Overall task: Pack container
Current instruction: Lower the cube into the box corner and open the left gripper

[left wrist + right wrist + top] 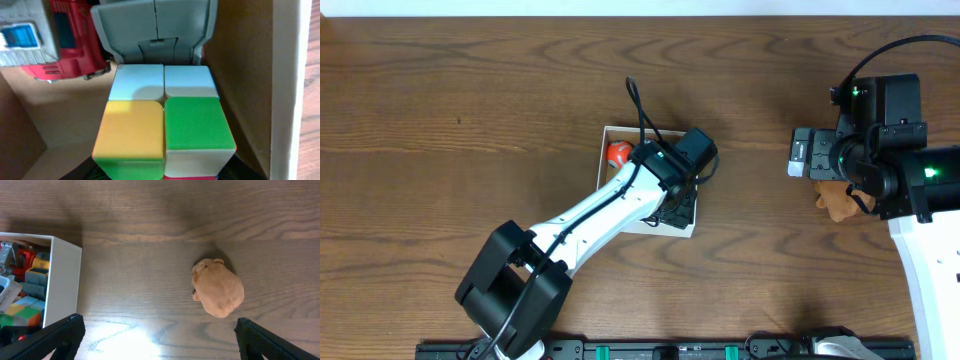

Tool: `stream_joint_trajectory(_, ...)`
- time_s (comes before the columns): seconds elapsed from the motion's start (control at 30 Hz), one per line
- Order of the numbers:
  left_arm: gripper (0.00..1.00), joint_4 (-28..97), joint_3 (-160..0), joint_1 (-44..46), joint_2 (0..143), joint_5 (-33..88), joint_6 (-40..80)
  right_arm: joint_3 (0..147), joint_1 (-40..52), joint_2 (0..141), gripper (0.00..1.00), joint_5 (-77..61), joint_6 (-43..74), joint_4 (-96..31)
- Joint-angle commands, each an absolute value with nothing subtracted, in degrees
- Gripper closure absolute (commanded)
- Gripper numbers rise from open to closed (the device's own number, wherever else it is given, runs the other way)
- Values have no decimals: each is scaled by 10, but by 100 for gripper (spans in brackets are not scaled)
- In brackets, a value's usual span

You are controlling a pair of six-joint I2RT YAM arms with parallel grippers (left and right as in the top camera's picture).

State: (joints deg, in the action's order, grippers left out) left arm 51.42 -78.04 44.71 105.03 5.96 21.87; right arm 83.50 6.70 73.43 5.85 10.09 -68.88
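Note:
The container (pixel 607 180) is a white square box with a brown inside. My left gripper (pixel 162 174) is down inside it, near its right wall (pixel 287 90). Its dark fingers hug both sides of a multicoloured cube (pixel 165 125), which sits low in the box. My right gripper (pixel 160 330) is open wide and empty, high over the table. A tan plush toy (pixel 219 287) lies on the wood just ahead of it, nearer its right finger. The toy also shows in the overhead view (pixel 837 205), partly under the right wrist.
Inside the box are a red toy vehicle (pixel 75 45), a grey plastic toy (pixel 155 30) and an orange-red toy (pixel 618 153) at the back left corner. The box's white wall (pixel 64 280) stands left of my right gripper. The left arm (pixel 590 215) crosses the box.

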Motion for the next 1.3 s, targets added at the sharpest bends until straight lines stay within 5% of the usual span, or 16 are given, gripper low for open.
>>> stream_joint_trajectory(0.0,94,538,-774,450,1069,106,218,835,62,735,1,60,107,-690)
stream_joint_trajectory(0.2,94,547,-774,450,1066,105,217,835,62,735,1,60,107,-690)
stream_joint_trajectory(0.27,83,536,-774,449,1066,105,211,835,62,735,1,60,107,-690)
stream_joint_trajectory(0.33,54,528,-774,449,1066,105,211,835,62,735,1,60,107,-690)
stream_joint_trajectory(0.6,41,530,-801,449,1047,104,197,835,62,735,1,60,107,-691)
stream_joint_trajectory(0.7,22,530,-818,446,1017,93,192,835,62,735,1,60,107,-691)
stream_joint_trajectory(0.83,16,532,-821,443,983,92,191,835,62,735,1,60,107,-690)
stream_joint_trajectory(1.1,20,537,-821,437,943,55,192,835,62,735,1,60,107,-691)
stream_joint_trajectory(1.13,29,537,-821,437,943,56,192,835,62,735,1,60,107,-691)
stream_joint_trajectory(1.23,87,540,-813,438,943,55,199,835,62,735,1,60,107,-691)
stream_joint_trajectory(1.27,92,543,-809,438,943,56,204,835,62,735,1,60,107,-691)
